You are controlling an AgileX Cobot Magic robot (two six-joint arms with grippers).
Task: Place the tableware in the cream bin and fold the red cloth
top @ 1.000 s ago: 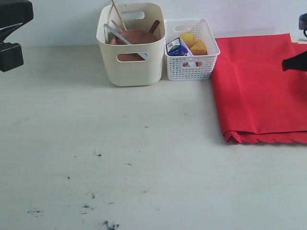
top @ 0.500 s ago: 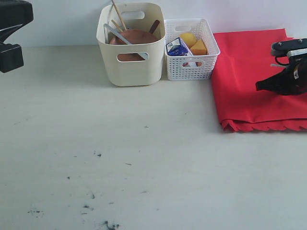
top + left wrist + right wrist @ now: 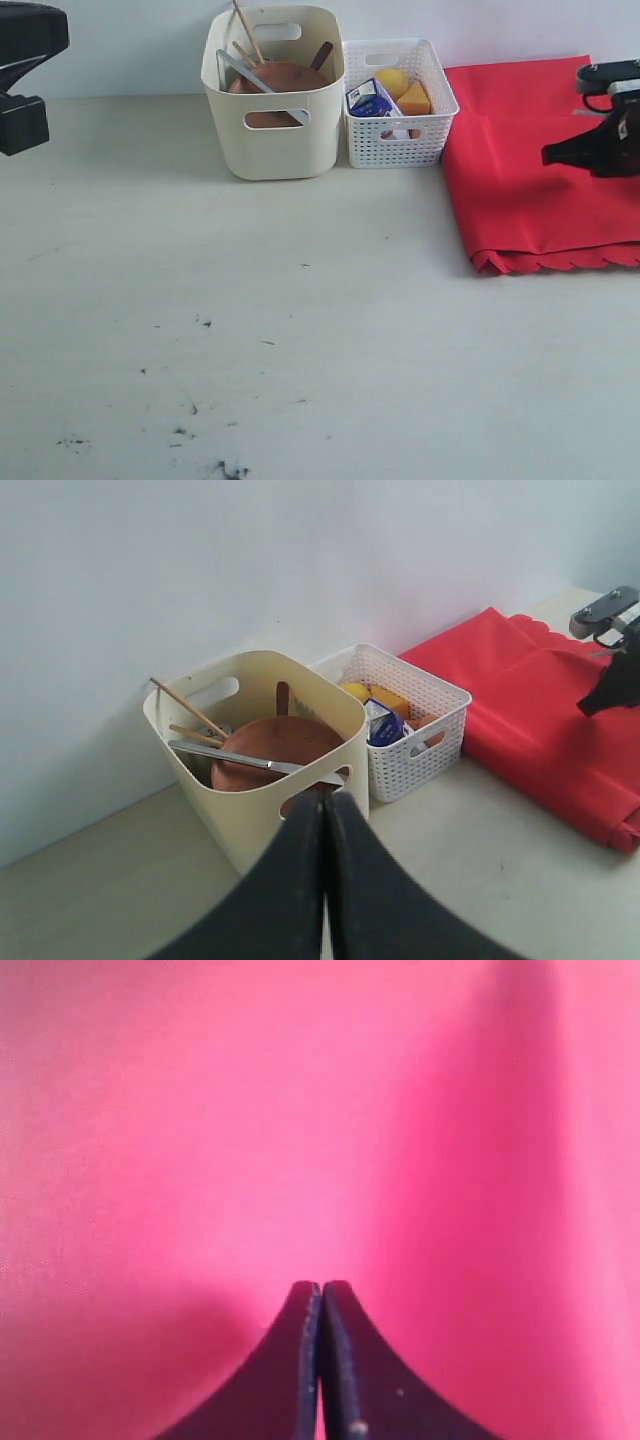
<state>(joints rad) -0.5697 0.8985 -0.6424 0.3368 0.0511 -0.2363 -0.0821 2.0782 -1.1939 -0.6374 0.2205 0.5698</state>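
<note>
Starting at the far upper left of the exterior view: catching a dark block of the left arm (image 3: 22, 80) at the frame edge, well apart from everything else. Cutting to its wrist camera: finding the left gripper (image 3: 325, 808) with both fingers pressed together, nothing between them, raised above the table (image 3: 300, 330).

Moving right to the upper middle: picking out the cream bin (image 3: 272, 140) against the back wall, loaded with tableware. Inside, spotting the brown wooden plate (image 3: 285, 76) tilted, the silver table knife (image 3: 238, 70) lying across it, the chopsticks (image 3: 247, 32) poking up past the rim, and the dark wooden spoon (image 3: 322, 54) standing at the bin's right inner wall.

Just beside it on the right: a white lattice basket (image 3: 400, 148) with a milk carton (image 3: 372, 98), a lemon (image 3: 392, 80) and a cheese wedge (image 3: 414, 100).

Further right, filling the upper right: the red cloth (image 3: 520, 190), lying flat, layers showing along the near scalloped edge.

Finishing at the right edge: the right gripper (image 3: 548, 155) over the cloth, fingers closed tight together in its wrist camera, pinching no fabric. Touching the cloth or just above it? Impossible to tell.
</note>
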